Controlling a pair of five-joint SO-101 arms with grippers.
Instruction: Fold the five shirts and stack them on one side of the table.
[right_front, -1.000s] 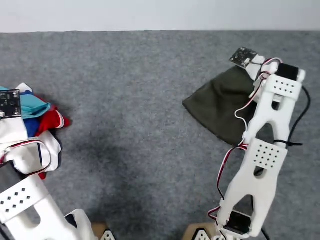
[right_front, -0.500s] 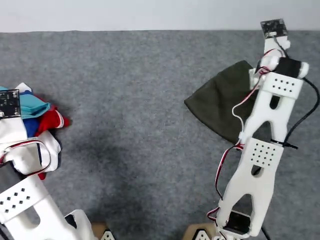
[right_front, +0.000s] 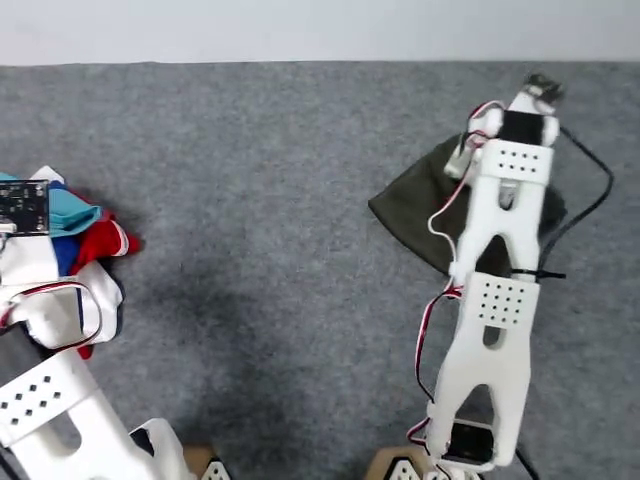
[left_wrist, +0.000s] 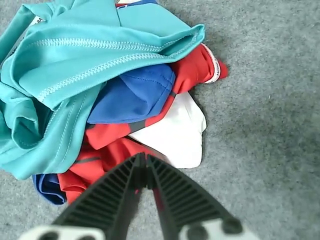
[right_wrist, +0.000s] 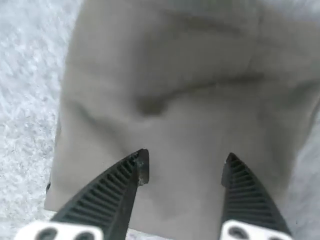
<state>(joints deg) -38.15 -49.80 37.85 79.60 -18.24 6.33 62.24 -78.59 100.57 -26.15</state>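
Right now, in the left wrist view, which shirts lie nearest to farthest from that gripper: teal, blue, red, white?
1. Red shirt and white shirt: by the left gripper, too close to call.
2. Blue shirt: mid-pile.
3. Teal shirt: on top.

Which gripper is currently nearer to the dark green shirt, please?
Right. The right gripper hangs open just above the dark green shirt; the left gripper is over the coloured shirt pile across the table.
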